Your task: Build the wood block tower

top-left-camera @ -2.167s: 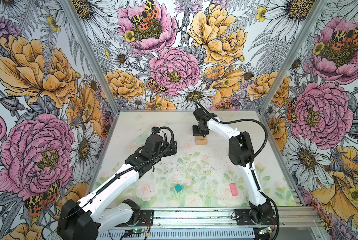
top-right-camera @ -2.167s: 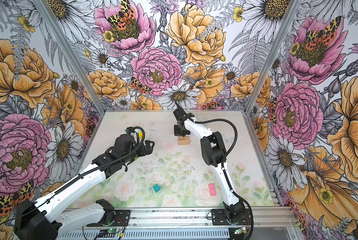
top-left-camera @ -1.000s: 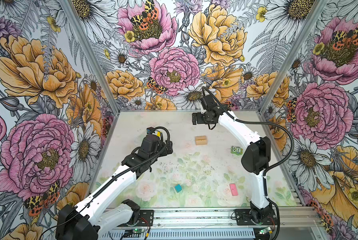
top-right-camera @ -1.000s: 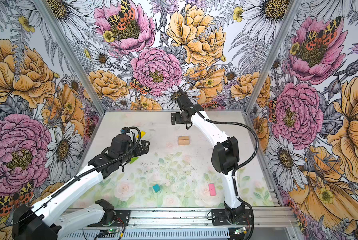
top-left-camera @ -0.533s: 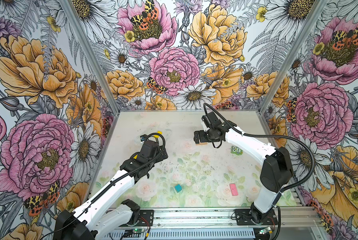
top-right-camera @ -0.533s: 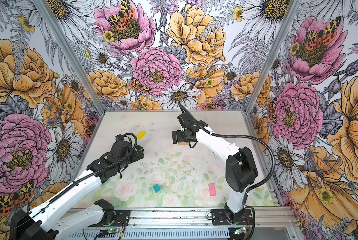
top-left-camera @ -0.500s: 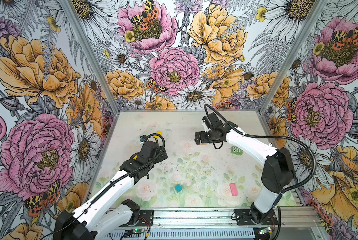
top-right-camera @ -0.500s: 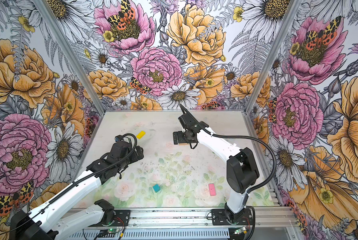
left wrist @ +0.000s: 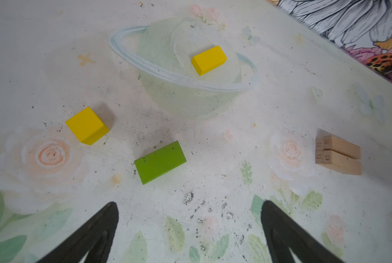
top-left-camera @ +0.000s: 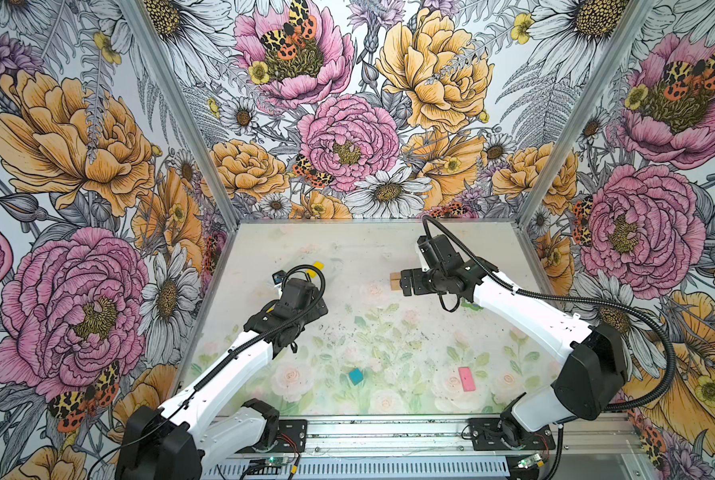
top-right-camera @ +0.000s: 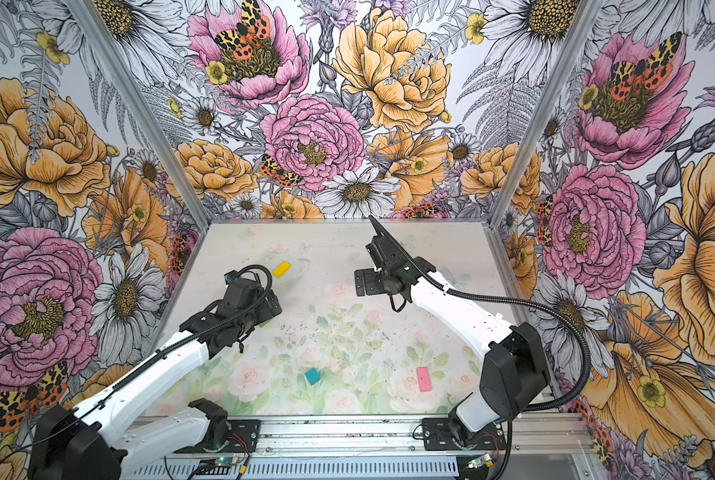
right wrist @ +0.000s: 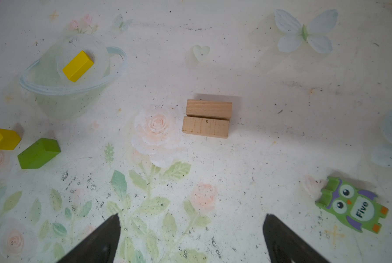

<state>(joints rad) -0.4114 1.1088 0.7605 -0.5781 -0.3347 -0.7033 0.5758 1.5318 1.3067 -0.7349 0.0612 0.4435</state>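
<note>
**Laying the base: tower barely begun**

We see two tan wooden planks (right wrist: 207,118) touching side by side on the worktop (top-left-camera: 347,245). The yellow wooden bar (right wrist: 77,66), yellow cube (left wrist: 87,125), lime green block (left wrist: 159,161), teal cube (top-left-camera: 356,375) and pink slab (top-left-camera: 466,379) lie scattered, unstacked. Both arms' jaws stand apart, empty.

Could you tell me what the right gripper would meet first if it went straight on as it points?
Probably the plain tan wooden planks lying side by side, straight ahead of the open right gripper, though depth is unclear.
</note>
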